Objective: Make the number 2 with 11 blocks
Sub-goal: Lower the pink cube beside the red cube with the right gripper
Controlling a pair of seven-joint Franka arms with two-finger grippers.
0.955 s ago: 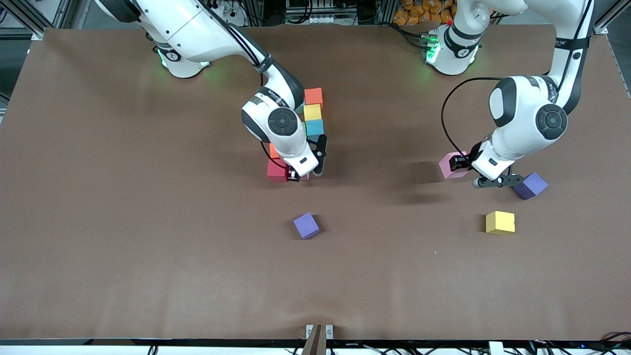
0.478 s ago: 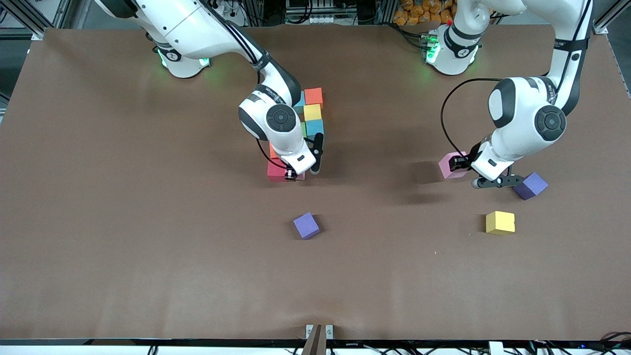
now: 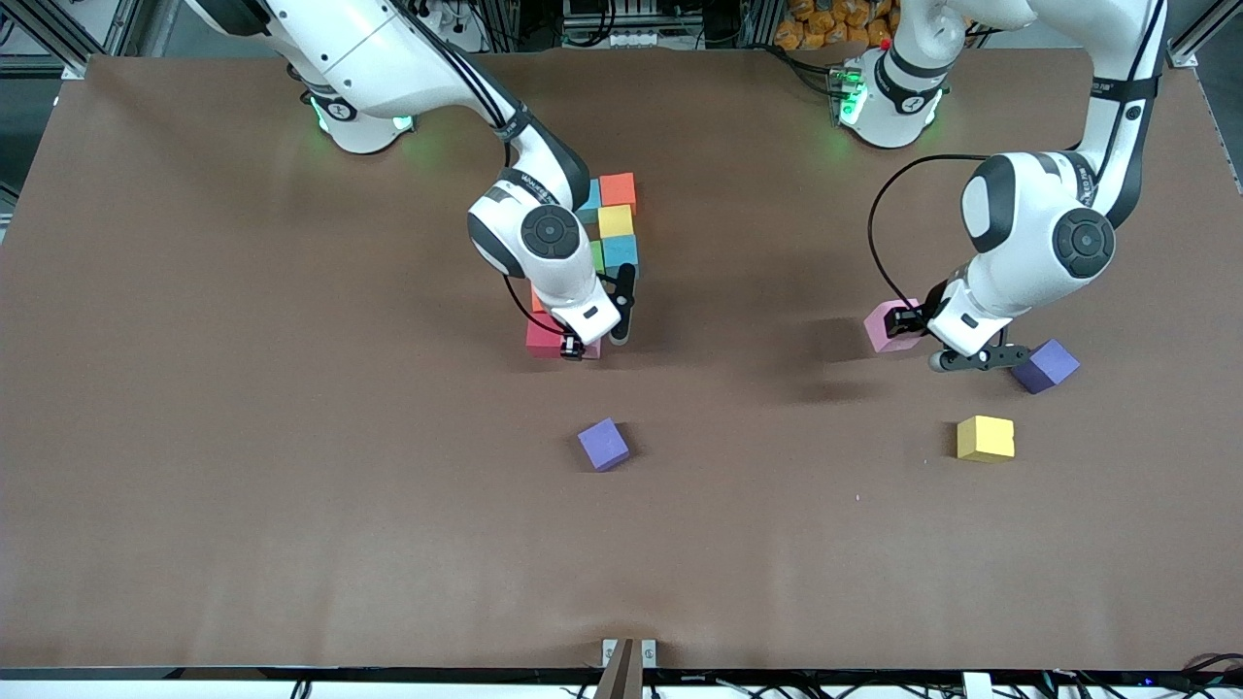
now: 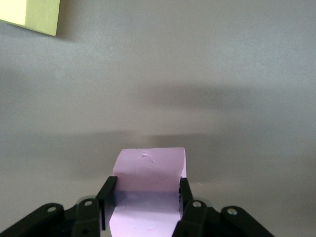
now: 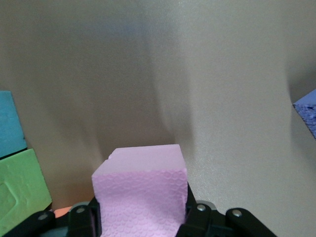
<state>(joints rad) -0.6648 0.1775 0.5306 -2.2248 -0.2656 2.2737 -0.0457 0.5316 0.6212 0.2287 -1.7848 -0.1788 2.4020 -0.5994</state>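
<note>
The right tool, clamped on a pink block, sits at the figure's near end beside the red block; the left tool holds another pink block.

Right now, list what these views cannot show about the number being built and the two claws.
- Block cluster: in the front view the right arm covers most of it, so count and shape are unreadable.
- Right claw: its pink block hides any contact with the table.
- Left claw: the front view shows only part of its pink cube.
- Yellow block: cut by the left wrist view's edge.
</note>
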